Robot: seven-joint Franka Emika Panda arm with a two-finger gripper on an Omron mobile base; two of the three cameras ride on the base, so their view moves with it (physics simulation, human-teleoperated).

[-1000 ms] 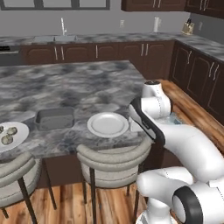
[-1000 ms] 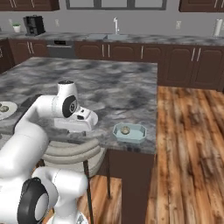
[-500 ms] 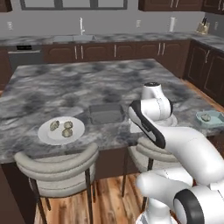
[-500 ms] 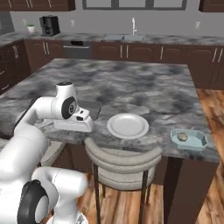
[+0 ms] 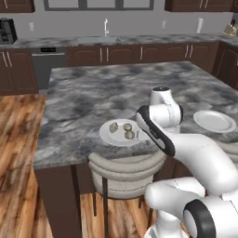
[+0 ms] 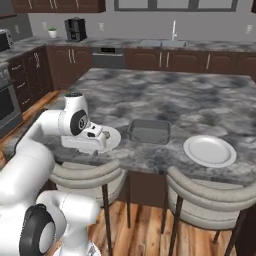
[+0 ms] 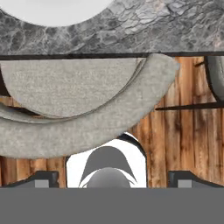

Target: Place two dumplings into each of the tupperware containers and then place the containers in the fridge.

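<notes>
Gripper (image 7: 112, 180) fingertips stand wide apart, holding nothing, above a grey stool (image 7: 83, 109) at the island edge. Dumplings (image 5: 122, 129) rest on a round white plate (image 5: 108, 138) (near counter edge); the dark grey container (image 6: 149, 132) sits beside it.

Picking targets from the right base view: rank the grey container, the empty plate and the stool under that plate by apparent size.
1. Stool, largest, though nearest the camera.
2. Empty plate.
3. Grey container, close to the plate; that order is unsure.

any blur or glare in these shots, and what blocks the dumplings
Left base view: soft and low-detail, even flat light, no glare; dumplings readable on their white plate. Right base view: the arm covers most of that plate. Hand view: stool sharp, faint shadows.
</notes>
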